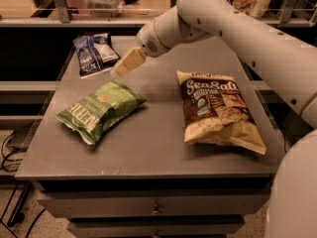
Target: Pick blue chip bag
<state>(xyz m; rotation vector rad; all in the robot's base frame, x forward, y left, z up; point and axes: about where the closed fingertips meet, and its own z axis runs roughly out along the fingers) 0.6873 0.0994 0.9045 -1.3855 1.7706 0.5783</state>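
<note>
The blue chip bag (94,54) lies flat at the far left corner of the grey table (158,143); it is small, dark navy with a pale panel. My gripper (124,66) hangs from the white arm that reaches in from the right. It is above the table, just right of the blue bag and a little nearer to me, pointing down and left toward it. It does not touch the bag and holds nothing that I can see.
A green chip bag (100,108) lies at the left middle of the table, just below the gripper. A larger yellow-and-brown "Sea Salt" bag (216,111) lies on the right. Shelving and a glass rail stand behind the table.
</note>
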